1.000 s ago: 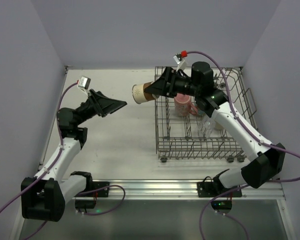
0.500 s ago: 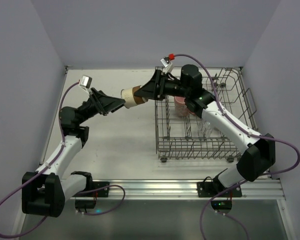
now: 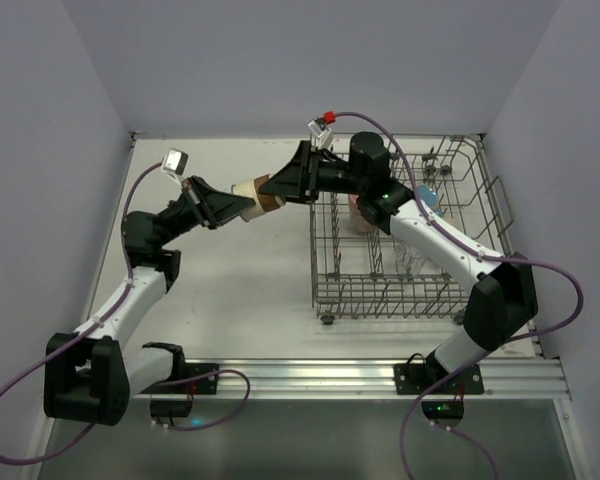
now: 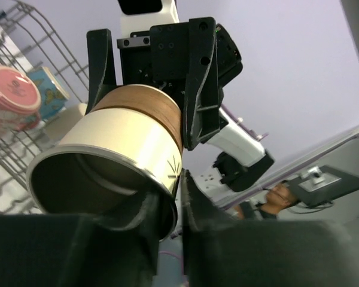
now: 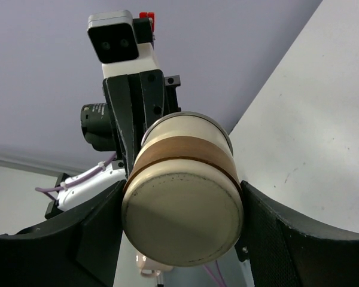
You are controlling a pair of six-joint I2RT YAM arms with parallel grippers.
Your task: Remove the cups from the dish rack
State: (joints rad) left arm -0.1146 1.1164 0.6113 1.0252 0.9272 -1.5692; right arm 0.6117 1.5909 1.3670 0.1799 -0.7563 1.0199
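A tan cup with a cream rim (image 3: 250, 194) hangs in the air left of the dish rack (image 3: 410, 292), between both grippers. My right gripper (image 3: 272, 188) is shut on its brown base end (image 5: 185, 200), one finger on each side. My left gripper (image 3: 238, 207) is shut on the cup's rim (image 4: 167, 179), with one finger inside the mouth and one outside. A pink patterned mug (image 3: 365, 212), a blue patterned mug (image 3: 427, 195) and a clear glass tumbler (image 3: 417, 255) stand in the rack. The pink mug (image 4: 9, 95) and blue mug (image 4: 48, 92) also show in the left wrist view.
The wire rack fills the right half of the white table (image 3: 240, 290). Grey walls close in the left, back and right sides. A metal rail (image 3: 310, 375) runs along the near edge by the arm bases.
My right arm carried the tan cup leftward, away from the rack, to my left gripper. The left gripper, open before, has shut on the cup's rim.
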